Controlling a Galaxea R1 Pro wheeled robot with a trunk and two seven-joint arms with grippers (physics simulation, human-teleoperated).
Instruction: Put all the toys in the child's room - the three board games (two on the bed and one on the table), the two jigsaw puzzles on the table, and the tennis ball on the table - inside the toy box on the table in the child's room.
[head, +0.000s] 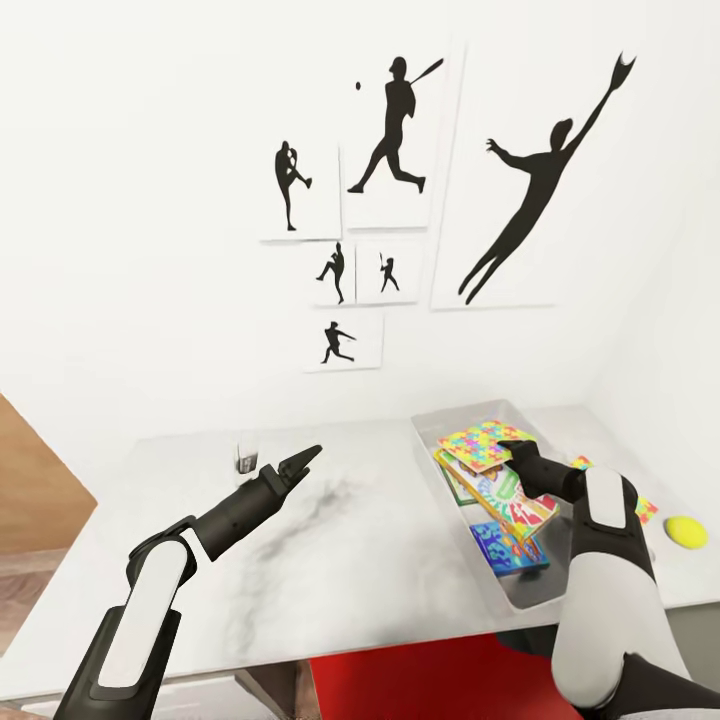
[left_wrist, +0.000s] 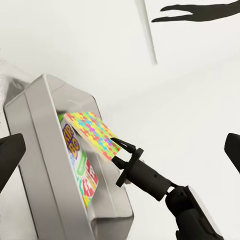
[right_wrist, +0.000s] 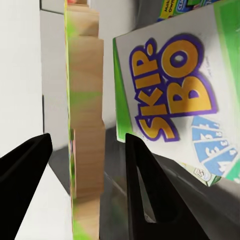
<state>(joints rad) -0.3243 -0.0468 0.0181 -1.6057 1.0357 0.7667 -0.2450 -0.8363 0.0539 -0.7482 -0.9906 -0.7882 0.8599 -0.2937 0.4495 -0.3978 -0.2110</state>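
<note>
Your right gripper pinches a jigsaw puzzle over the toy box.
Puzzle edge sits betw. the fingers, above the board games; left gripper wide open, well apart, over the table.

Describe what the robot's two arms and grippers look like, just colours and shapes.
Both arms have glossy white shell segments joined by black joints, tapering into slim black wrists. The left gripper ends in a narrow black pointed pair of jaws. The right gripper is likewise all black, with thin flat jaws on a rounded black cylinder. No cables or markings show.
</note>
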